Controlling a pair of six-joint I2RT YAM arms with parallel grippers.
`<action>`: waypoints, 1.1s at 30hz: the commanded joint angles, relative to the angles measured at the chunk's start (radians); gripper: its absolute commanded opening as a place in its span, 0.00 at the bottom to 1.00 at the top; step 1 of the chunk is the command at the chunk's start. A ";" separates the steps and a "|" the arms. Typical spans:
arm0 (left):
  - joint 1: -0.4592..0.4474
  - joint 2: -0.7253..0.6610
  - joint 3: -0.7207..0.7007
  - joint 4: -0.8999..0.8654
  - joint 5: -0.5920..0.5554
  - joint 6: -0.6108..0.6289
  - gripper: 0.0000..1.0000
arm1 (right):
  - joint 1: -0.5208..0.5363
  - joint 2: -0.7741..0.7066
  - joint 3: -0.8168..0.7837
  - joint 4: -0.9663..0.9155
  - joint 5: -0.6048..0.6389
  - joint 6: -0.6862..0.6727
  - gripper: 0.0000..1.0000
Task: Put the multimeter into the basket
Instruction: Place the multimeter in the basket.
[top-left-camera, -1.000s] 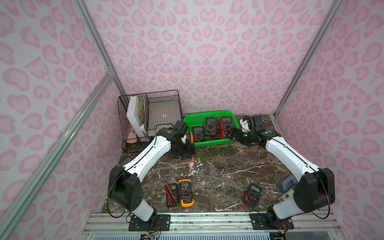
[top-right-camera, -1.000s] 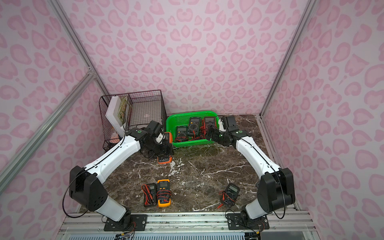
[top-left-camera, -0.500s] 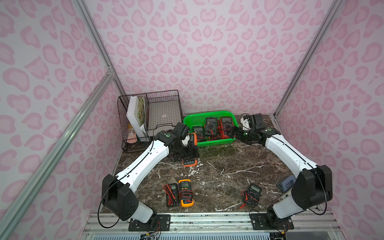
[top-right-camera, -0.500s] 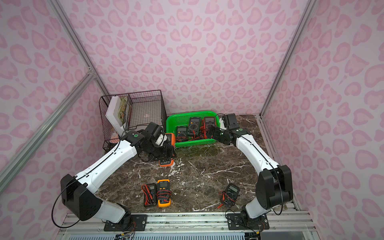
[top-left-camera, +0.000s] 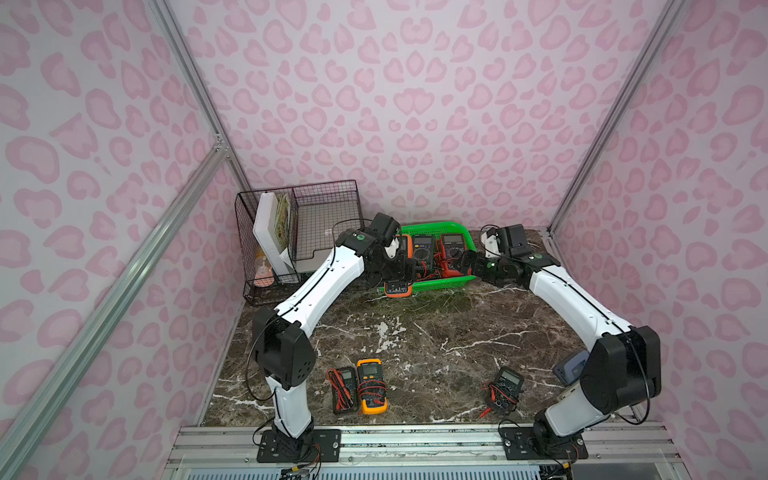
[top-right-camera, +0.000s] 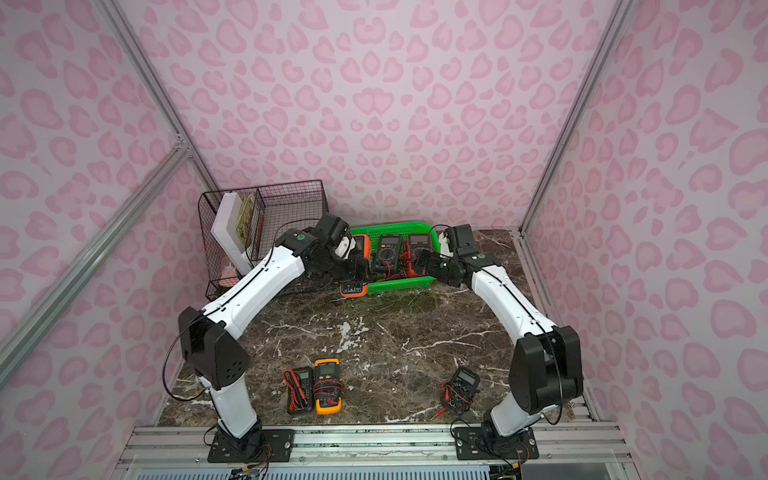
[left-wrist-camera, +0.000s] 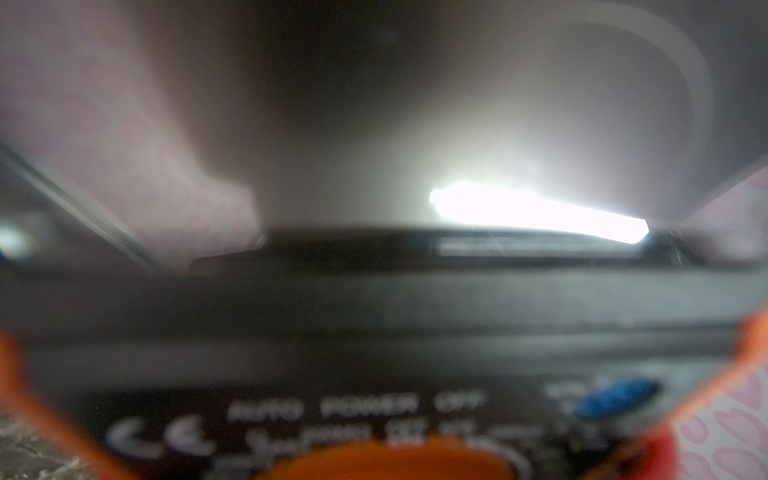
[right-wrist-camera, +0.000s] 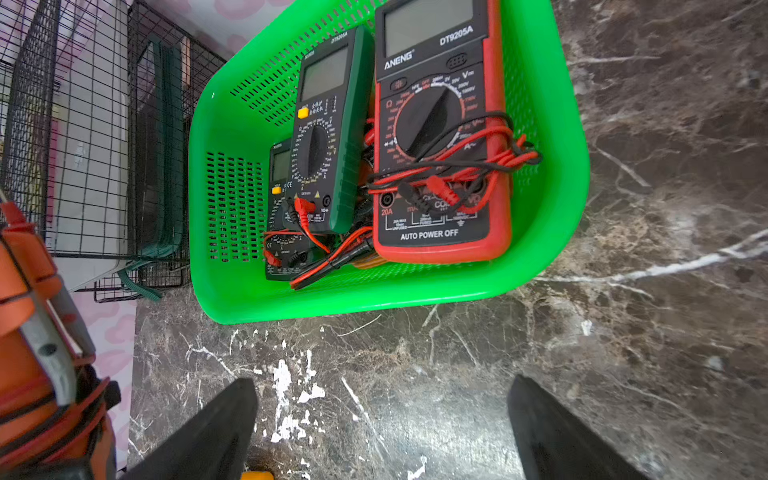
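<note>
The left arm reaches forward; the left pincer (top-left-camera: 400, 271) grips the orange multimeter (top-left-camera: 398, 287), held just outside the near left corner of the green basket (top-left-camera: 432, 226). The right arm stretches to the basket's other end, where the right pincer (right-wrist-camera: 382, 419) gapes wide and empty above the dark marble tabletop (top-left-camera: 415, 340). Pink leopard-print walls (top-left-camera: 415, 104) enclose everything.

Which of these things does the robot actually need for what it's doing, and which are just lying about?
Part of the job: orange multimeter, held by the left gripper; green basket; yellow multimeter; black multimeter beside it; lone black multimeter.

Just lying about: black wire rack; white slab inside it; blue-grey object.
</note>
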 joint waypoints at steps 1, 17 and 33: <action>0.000 0.068 0.104 -0.015 -0.065 0.038 0.00 | 0.001 0.000 0.010 -0.010 0.005 -0.007 0.99; 0.015 0.359 0.403 -0.049 -0.269 0.068 0.00 | 0.001 -0.035 -0.030 -0.017 0.031 -0.016 0.99; 0.044 0.540 0.493 -0.001 -0.267 0.032 0.17 | 0.004 -0.067 -0.051 -0.053 0.036 -0.030 0.99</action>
